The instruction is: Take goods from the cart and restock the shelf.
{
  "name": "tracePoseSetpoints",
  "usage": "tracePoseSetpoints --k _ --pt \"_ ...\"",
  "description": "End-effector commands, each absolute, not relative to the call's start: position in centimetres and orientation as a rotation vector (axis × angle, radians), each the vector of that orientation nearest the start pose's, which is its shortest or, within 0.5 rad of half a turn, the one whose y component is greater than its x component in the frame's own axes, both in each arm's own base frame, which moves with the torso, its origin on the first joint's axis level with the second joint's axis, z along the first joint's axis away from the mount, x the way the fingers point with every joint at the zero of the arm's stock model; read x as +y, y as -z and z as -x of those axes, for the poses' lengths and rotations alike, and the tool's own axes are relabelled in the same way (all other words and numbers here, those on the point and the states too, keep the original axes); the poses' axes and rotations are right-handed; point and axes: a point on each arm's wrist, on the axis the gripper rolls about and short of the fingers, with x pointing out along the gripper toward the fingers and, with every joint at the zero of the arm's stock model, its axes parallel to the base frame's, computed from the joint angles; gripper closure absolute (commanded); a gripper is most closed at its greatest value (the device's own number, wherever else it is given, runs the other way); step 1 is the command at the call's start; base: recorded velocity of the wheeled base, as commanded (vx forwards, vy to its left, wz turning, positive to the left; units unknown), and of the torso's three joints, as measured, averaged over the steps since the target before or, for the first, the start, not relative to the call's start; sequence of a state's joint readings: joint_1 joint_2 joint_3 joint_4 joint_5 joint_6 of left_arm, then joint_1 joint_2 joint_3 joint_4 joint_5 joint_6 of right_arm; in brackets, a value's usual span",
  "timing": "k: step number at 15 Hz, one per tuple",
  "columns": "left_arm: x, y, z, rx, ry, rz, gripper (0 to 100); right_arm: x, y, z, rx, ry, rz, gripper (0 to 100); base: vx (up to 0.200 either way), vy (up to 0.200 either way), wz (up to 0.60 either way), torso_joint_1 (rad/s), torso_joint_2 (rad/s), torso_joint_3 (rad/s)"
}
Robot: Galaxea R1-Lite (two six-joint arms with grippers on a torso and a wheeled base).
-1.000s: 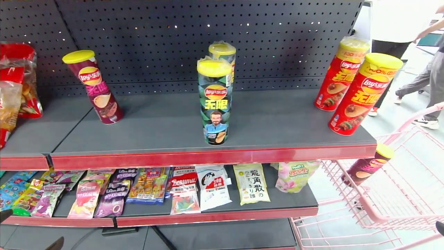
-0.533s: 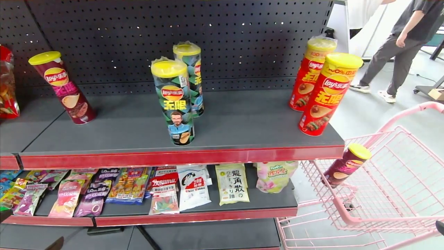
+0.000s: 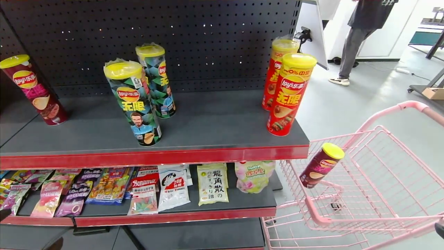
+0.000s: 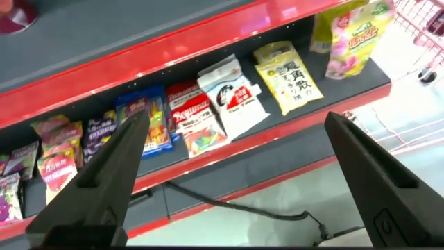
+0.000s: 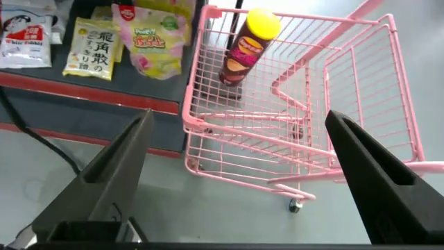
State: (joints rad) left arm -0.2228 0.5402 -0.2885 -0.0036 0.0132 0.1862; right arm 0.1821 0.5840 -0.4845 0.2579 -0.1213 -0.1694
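A maroon chip can (image 3: pixel 322 165) with a yellow lid leans at the left end of the pink cart (image 3: pixel 367 208), right of the shelf. The right wrist view looks down on this maroon can (image 5: pixel 246 45) inside the cart (image 5: pixel 361 149). My right gripper (image 5: pixel 239 173) is open and empty, low over the floor in front of the cart. My left gripper (image 4: pixel 236 173) is open and empty too, low before the lower shelf of snack bags (image 4: pixel 222 104). On the upper shelf (image 3: pixel 215 118) stand another maroon can (image 3: pixel 33 92), two green cans (image 3: pixel 133 102) and two red cans (image 3: pixel 291 93).
A black pegboard (image 3: pixel 208 41) backs the shelf. Between the can groups the upper shelf has bare board. The lower shelf (image 3: pixel 173 217) holds several flat snack bags. A cable (image 4: pixel 229 205) runs across the bottom board. Grey floor (image 3: pixel 347 104) lies right of the shelf.
The head camera has turned to the right, so shelf and cans sit further left in the picture and more of the cart shows. No can has moved.
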Motion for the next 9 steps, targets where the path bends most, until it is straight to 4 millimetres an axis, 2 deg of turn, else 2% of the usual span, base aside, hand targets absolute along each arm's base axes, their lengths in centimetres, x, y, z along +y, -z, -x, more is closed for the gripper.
tracePoseSetpoints --k 1,9 --pt "-0.6 -15.9 -2.8 0.217 0.229 -0.212 0 0.2 -18.7 -2.7 0.348 -0.083 0.22 0 0.0 0.0 -0.6 0.002 0.01 0.012" --pt "-0.4 -16.0 -1.7 0.151 0.225 -0.222 0 0.2 -18.7 -2.8 0.353 -0.085 0.22 0 0.0 0.0 -0.6 0.002 0.0 0.002"
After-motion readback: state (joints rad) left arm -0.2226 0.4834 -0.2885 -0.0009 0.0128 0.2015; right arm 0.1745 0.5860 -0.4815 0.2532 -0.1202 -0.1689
